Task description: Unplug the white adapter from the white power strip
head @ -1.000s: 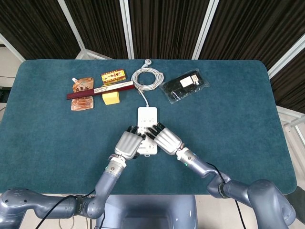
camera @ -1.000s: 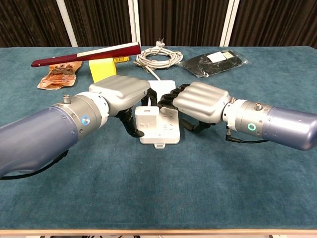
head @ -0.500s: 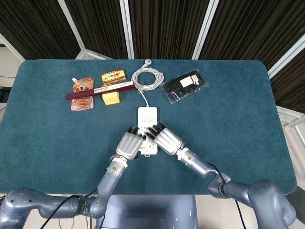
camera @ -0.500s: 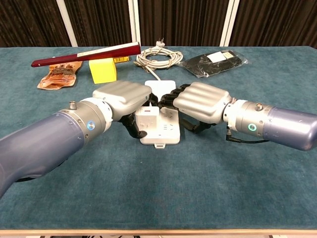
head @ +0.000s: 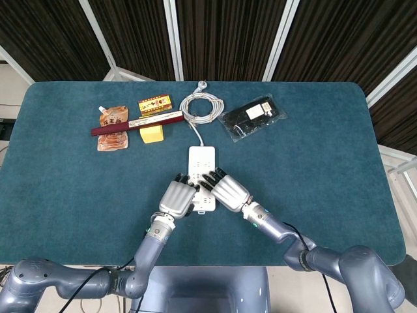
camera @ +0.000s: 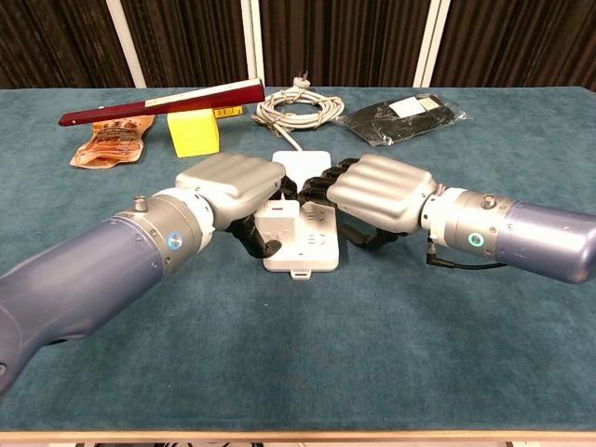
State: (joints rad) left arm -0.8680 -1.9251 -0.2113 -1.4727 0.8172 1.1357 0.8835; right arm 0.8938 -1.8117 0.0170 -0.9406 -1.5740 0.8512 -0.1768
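Note:
The white power strip lies lengthwise at the table's middle, its cord running back to a coil. The white adapter stands plugged into its near half; in the head view my hands hide it. My left hand is draped over the adapter from the left, with fingers curled round its far side and the thumb against its near side. From the right, my right hand presses its dark fingertips onto the strip beside the adapter, thumb at the strip's right edge.
At the back lie a coiled white cable, a black packet, a yellow block, a long dark red box, an orange pouch and a small yellow-red box. Teal cloth covers the table.
My left hand has sunk lower and closed in over the adapter, covering more of it. The right hand, the strip and the adapter have stayed put.

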